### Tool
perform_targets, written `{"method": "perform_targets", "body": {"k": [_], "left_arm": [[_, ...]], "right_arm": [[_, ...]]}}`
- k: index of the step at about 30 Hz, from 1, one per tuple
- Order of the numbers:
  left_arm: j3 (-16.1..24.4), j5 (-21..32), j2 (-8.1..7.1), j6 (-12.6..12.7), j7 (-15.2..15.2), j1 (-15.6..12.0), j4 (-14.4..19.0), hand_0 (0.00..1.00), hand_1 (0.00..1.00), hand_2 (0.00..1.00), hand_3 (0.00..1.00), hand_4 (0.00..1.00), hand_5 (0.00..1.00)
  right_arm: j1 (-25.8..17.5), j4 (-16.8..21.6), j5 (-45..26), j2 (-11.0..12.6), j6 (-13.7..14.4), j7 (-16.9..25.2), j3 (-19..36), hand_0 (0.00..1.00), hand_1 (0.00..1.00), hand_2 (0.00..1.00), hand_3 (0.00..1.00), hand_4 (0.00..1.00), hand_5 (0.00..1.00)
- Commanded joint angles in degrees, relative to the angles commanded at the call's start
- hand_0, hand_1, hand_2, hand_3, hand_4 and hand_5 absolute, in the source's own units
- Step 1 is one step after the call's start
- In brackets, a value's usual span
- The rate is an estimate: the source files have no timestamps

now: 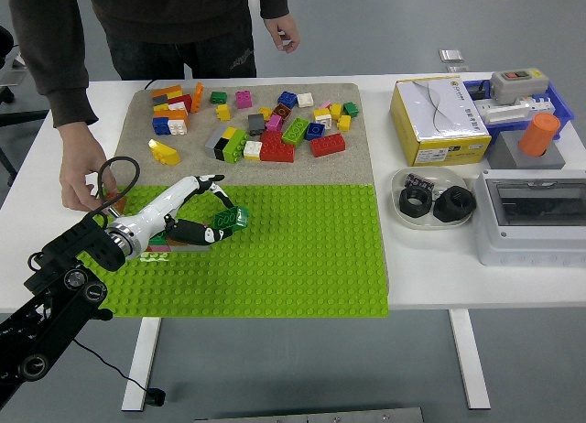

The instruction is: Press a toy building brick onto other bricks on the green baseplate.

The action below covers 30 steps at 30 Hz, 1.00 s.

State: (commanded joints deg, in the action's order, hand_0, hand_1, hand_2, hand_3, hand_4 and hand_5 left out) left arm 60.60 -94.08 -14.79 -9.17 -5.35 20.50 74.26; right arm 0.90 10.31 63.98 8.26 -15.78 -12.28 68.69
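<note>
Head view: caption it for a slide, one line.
Left hand carries a green brick over the green baseplate beside stacked bricks; a person's hand rests nearby.

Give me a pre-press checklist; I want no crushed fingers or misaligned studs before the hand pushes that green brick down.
1. Grip: left hand holds the green brick between its fingers: ok.
2. Brick level: it looks tilted, not flat to the studs: not ok.
3. Brick over the stack: it sits to the right of the stack, not above it: not ok.
4. People clear: a person's hand rests at the baseplate's left edge, close to the robot arm: not ok.
5. Stack seated: largely hidden by the hand: cannot tell.
</note>
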Motion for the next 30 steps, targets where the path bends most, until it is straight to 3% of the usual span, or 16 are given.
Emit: {"method": "perform_targets", "body": {"k": [14,30], "left_arm": [[2.36,0.52,-1.05,-0.39,0.39,-0.46,-3.32,0.973,0.985,0.974,0.493,0.822,0.002],[2.59,1.47,-1.30,-0.84,0.49,-0.55,-1.81,0.972,0.984,0.973,0.493,0.823,0.002]], "right_arm": [[0.06,0.00,-0.55,-0.13,0.08,-0.08,-0.70,0.685,0.655,0.634,0.876,0.636,0.998],[0.04,0.00,-0.45,-0.16,0.00,-0.19,-0.42,0.686,0.655,0.635,0.875,0.636,0.998]]}}
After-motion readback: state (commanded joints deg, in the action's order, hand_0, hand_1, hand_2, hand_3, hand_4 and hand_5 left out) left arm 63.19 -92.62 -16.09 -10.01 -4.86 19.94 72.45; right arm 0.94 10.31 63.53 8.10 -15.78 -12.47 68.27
